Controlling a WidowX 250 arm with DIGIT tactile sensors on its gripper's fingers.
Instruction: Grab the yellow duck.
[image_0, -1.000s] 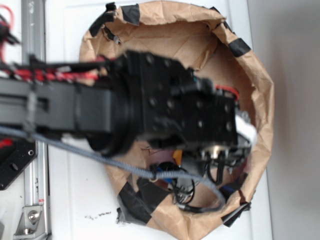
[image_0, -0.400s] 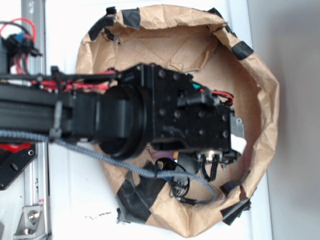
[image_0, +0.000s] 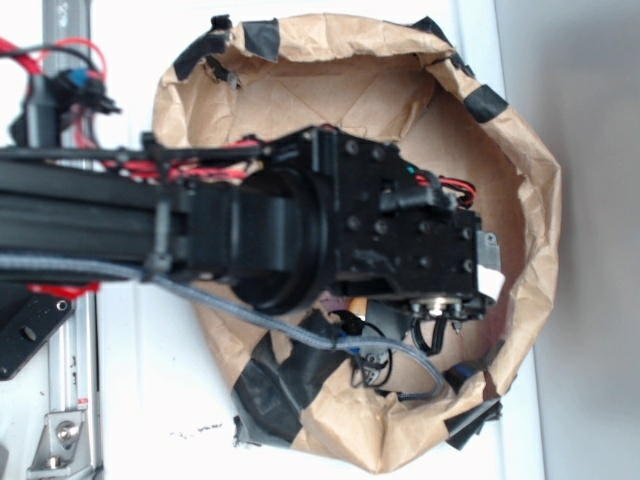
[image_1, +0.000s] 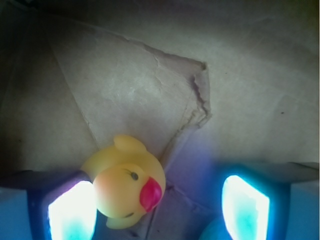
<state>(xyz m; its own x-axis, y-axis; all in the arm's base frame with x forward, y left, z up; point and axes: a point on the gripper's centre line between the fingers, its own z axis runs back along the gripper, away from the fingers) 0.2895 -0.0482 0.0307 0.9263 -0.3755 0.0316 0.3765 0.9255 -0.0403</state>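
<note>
Black parallel-jaw gripper (image_1: 157, 205) is sitting spread wide, pinching nothing. Small yellow rubber duck with the red beak (image_1: 125, 182) is lying on the crumpled brown paper liner (image_1: 150, 90), hard against the left finger (image_1: 70, 210), well apart from the right one.

Risk, as I'm reading it: closing off-centre is going to shove or roll it out (round, slick body).

The exterior view is showing only the arm blocking the taped paper-lined bowl (image_0: 520, 150); the duck is mostly hidden there.
</note>
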